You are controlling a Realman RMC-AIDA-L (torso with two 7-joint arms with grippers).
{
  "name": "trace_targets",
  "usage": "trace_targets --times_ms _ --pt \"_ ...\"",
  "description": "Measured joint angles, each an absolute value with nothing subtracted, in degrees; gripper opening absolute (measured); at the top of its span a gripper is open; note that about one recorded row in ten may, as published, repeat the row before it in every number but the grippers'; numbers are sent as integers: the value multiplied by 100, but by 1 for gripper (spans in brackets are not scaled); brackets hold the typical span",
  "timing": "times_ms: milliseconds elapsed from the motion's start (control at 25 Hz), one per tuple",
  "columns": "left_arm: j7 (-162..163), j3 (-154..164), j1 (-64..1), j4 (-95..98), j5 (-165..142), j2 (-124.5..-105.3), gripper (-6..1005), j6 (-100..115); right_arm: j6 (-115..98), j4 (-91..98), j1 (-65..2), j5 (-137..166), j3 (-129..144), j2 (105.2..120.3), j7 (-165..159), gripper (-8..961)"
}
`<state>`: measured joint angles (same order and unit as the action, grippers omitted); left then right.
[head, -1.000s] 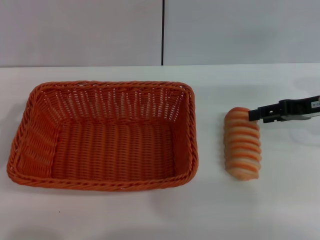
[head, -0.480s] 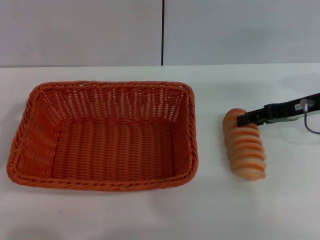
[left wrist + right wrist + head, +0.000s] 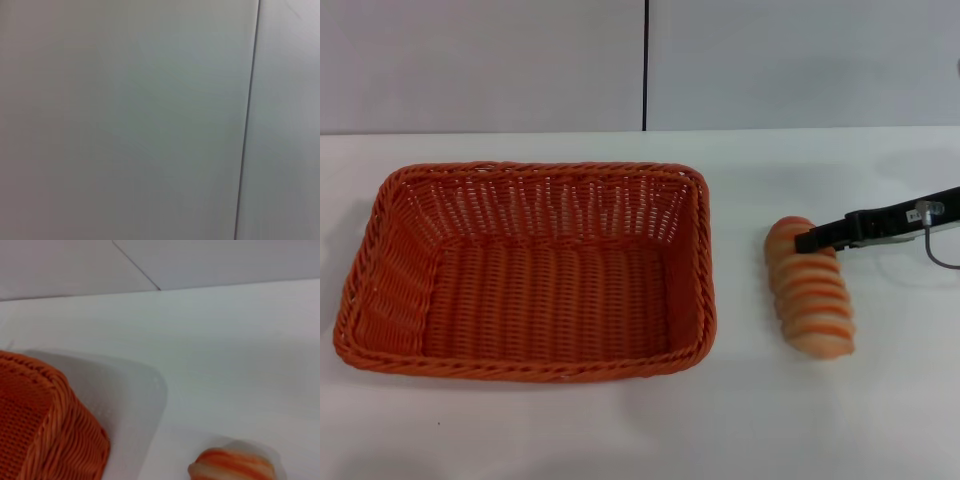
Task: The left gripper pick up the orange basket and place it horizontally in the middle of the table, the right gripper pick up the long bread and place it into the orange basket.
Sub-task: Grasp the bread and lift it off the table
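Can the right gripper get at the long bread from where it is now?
Probably yes. The right gripper already sits at the far end of the long bread, which lies in the open on the table, apart from the orange basket, with nothing between.

Orange basket (image 3: 525, 272) in open woven wicker with a braided rim; long bread (image 3: 810, 290) at its 3 o'clock, tan with orange-brown crosswise stripes; white table (image 3: 620, 430).
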<state>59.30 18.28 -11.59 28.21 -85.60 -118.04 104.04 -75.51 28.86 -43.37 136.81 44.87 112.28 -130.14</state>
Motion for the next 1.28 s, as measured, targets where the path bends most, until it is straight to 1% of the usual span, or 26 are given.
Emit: trace_targets --times_ms 160,640,680,720,760,880,1080,1280 --pt "5932 1828 -1196 2821 -8560 -11803 822 10352 -7560 3029 -4305 13687 4490 11279 -13001 515" --pt "5933 1819 -1251 2821 -8561 -11795 822 10215 -7598 3085 -4331 13650 4432 11340 -12880 411" --pt "5933 1819 -1254 2821 -8560 -11795 822 10213 -7618 3132 -4324 13649 4428 11354 -12879 403" --pt "5933 1819 -1257 2821 -8561 -11795 822 10211 -7656 3285 -4273 13645 4422 11400 -12882 395" --pt "5933 1819 -1257 2821 -8561 -11795 822 10211 -7656 3285 -4273 13645 4422 11400 -12882 387" --pt "5933 1819 -1261 2837 -8561 -11794 822 10204 -7736 3551 -4142 13605 4413 11467 -12928 363" --pt "5933 1811 -1280 2849 -8561 -11794 822 10172 -8069 3934 -3943 13487 4401 11526 -12967 318" --pt "5933 1810 -1311 2855 -8559 -11795 822 10161 -8434 4341 -3693 13417 4400 11642 -13002 278"
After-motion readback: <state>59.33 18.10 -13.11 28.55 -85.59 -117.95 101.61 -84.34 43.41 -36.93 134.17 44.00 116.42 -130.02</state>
